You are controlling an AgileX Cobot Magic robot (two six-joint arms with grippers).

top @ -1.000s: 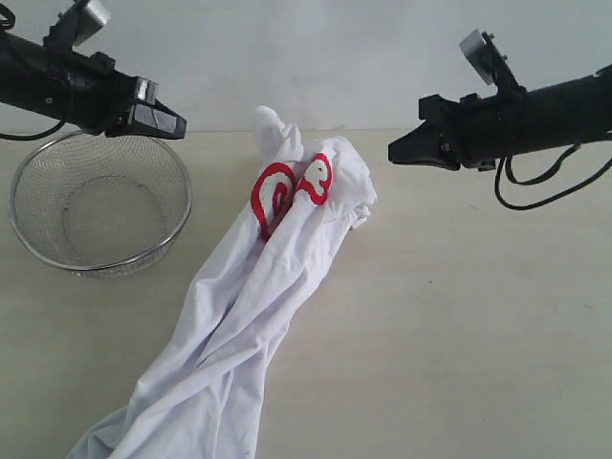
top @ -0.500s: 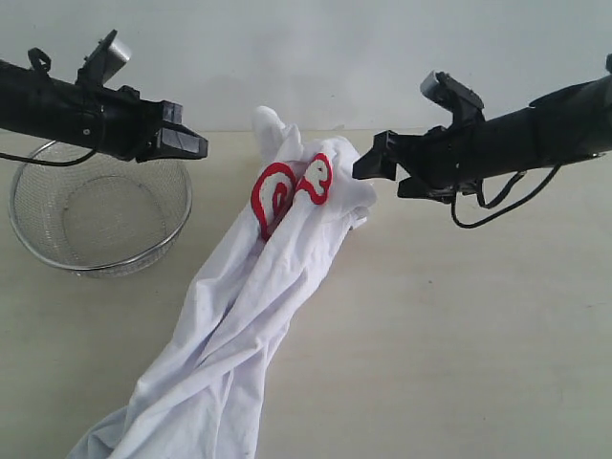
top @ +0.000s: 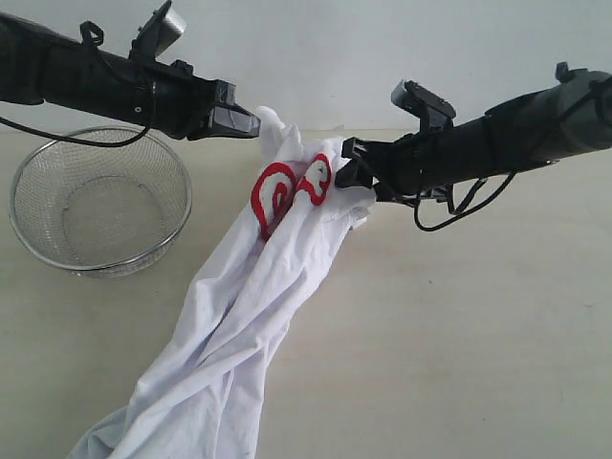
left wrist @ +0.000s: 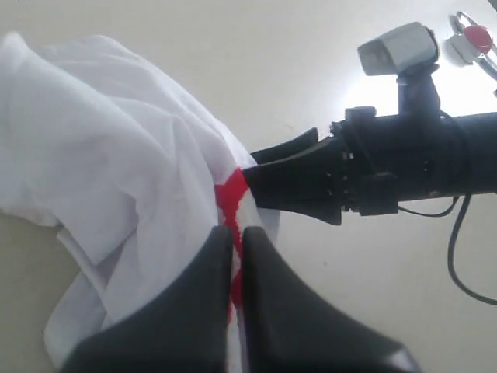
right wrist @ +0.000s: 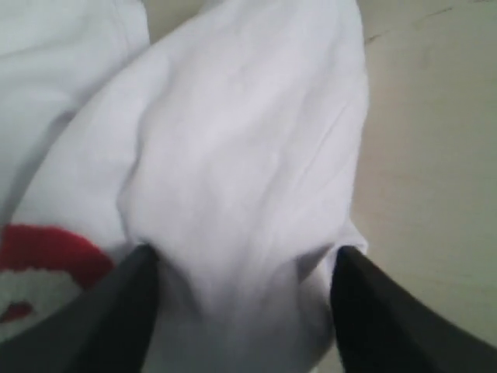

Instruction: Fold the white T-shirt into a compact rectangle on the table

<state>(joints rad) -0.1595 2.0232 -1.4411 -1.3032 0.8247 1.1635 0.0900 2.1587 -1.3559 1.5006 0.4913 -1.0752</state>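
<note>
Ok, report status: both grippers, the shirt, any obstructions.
Left gripper shut near the white T-shirt. Right gripper open, jaws astride a fold. T-shirt bunched, not folded. Wire basket aside, clear of it.

The left arm (top: 86,75), a black jointed tube, reaches in nearly level, sloping slightly down toward its tip. At its end the left tool (top: 251,125), black and two-fingered, has its fingers (left wrist: 182,311) pressed flat together, with only a seam between them. The right arm (top: 521,129), likewise black, slants down toward the left tool. The right tool (top: 347,164) stands with jaws spread wide, its two dark fingers (right wrist: 109,326) well apart. The two tool tips point at one another, near but not touching. A small grey camera box (top: 163,24) sits above each wrist.
</note>
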